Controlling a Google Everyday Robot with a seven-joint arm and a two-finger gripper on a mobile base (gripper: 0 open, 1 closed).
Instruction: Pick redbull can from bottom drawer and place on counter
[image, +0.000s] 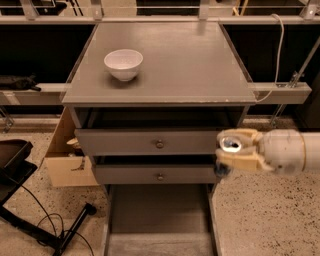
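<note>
My gripper (235, 150) comes in from the right and is shut on the redbull can (230, 145), whose shiny silver top shows between the pale fingers (240, 161). It holds the can in the air beside the cabinet's right front corner, level with the upper drawers and below the counter (165, 65). The bottom drawer (159, 217) is pulled out below, its flat grey floor bare.
A white bowl (123, 64) stands on the counter's left side. Two shallower drawers with round knobs (159, 144) are partly open. A cardboard box (65, 155) sits left of the cabinet, with black cables and a stand (45, 225) on the floor.
</note>
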